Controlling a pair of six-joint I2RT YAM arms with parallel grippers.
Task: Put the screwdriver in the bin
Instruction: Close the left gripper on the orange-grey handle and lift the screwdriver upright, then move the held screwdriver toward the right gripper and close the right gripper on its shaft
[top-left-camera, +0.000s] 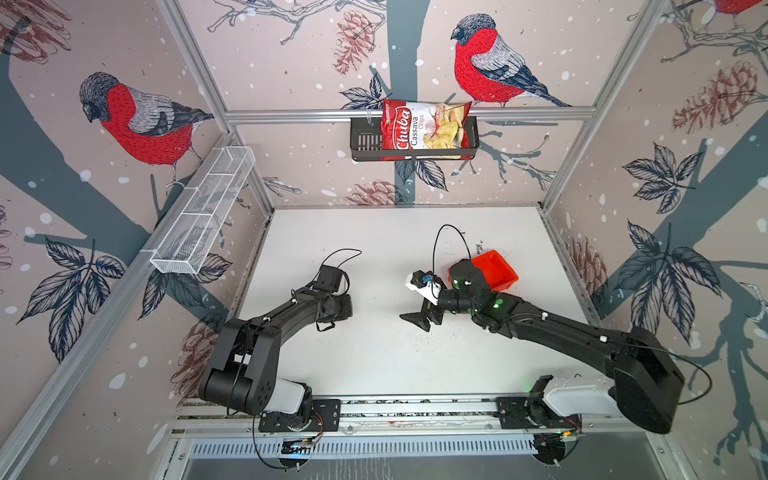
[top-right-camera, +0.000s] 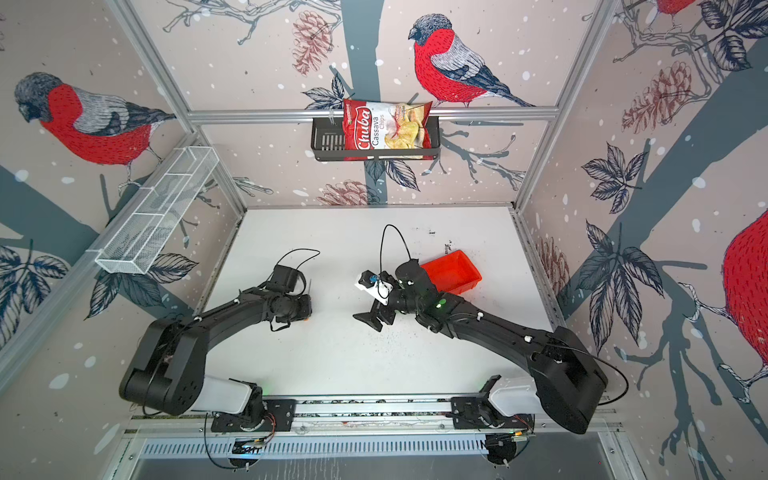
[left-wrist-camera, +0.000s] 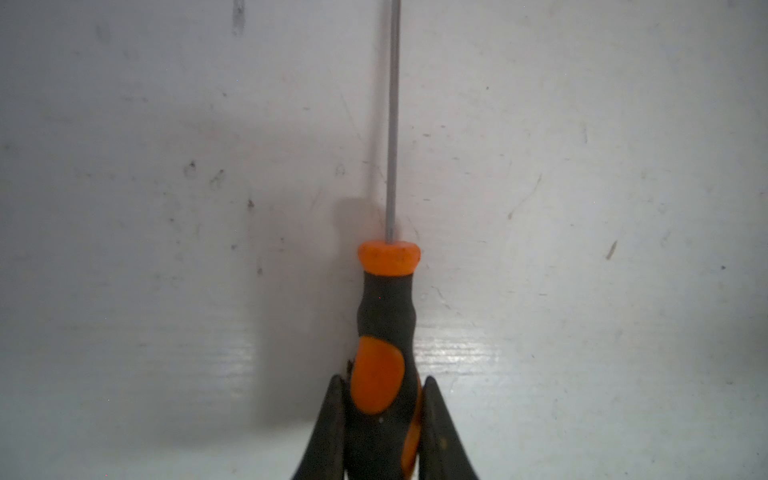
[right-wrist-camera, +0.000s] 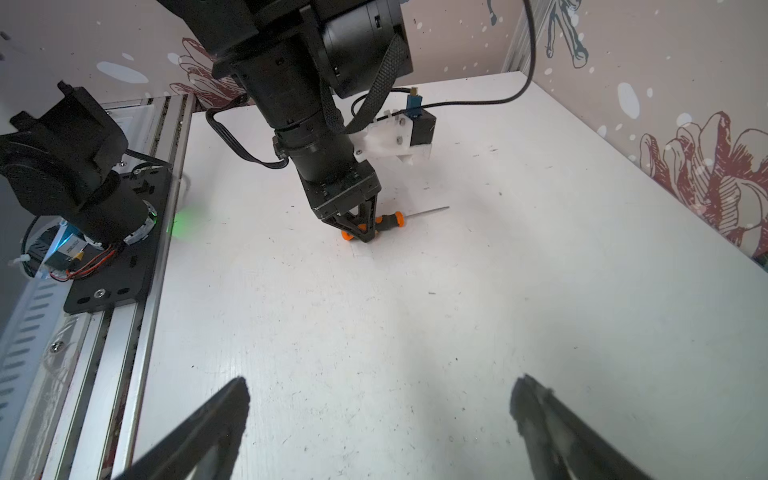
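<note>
The screwdriver (left-wrist-camera: 385, 316) has an orange-and-black handle and a thin silver shaft, and it lies flat on the white table (top-left-camera: 374, 241). My left gripper (left-wrist-camera: 382, 379) is shut on the rear of its handle, one black finger on each side. In the right wrist view the left gripper (right-wrist-camera: 360, 232) points straight down onto the screwdriver (right-wrist-camera: 392, 218). In both top views the left wrist (top-left-camera: 334, 307) hides the grip. The red-orange bin (top-left-camera: 496, 270) (top-right-camera: 455, 272) sits at the right of the table, partly behind the right arm. My right gripper (right-wrist-camera: 380, 386) (top-left-camera: 419, 319) is open and holds nothing.
A black slotted basket (top-left-camera: 363, 141) on the back wall holds a Chuba chips bag (top-left-camera: 424, 129). A long white wire-mesh tray (top-left-camera: 203, 216) hangs on the left wall. The arm bases sit on a rail (top-left-camera: 415, 409) along the table's front edge. Patterned walls enclose three sides.
</note>
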